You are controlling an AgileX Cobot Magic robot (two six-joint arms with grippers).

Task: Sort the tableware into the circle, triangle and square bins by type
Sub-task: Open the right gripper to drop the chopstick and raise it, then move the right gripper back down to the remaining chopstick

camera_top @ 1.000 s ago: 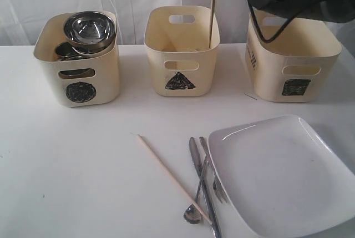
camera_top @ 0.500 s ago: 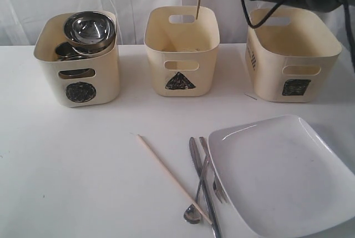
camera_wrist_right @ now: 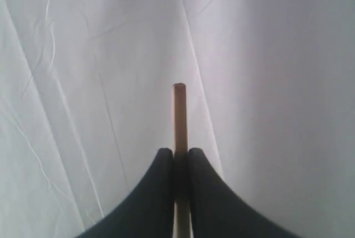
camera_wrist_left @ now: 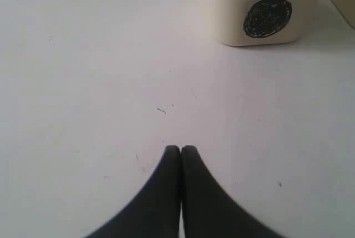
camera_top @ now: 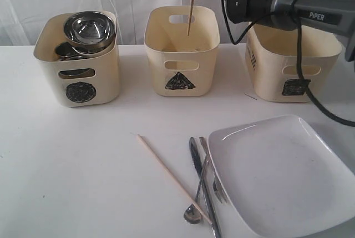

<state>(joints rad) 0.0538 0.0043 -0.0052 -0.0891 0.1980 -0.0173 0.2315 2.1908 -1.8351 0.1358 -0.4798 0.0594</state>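
My right gripper (camera_wrist_right: 180, 150) is shut on a wooden chopstick (camera_wrist_right: 179, 116). That chopstick (camera_top: 191, 4) hangs almost upright above the triangle bin (camera_top: 182, 52), its lower tip inside the rim; the gripper itself is cut off at the top of the exterior view. A second chopstick (camera_top: 172, 177) lies on the table beside the steel knife (camera_top: 202, 185), spoon (camera_top: 194, 207) and fork (camera_top: 215, 177). The large white square plate (camera_top: 283, 174) sits at the front right. The circle bin (camera_top: 77, 57) holds a steel bowl (camera_top: 89, 28) and mugs. My left gripper (camera_wrist_left: 181, 148) is shut and empty over bare table.
The square bin (camera_top: 291, 63) stands at the back right, behind the right arm (camera_top: 277, 2) and its cable. The circle bin (camera_wrist_left: 260, 8) shows ahead of the left gripper. A white curtain hangs behind the table.
The right arm has swung left, carrying the chopstick leftward; its tip has risen from deep in the triangle bin to near the rim.
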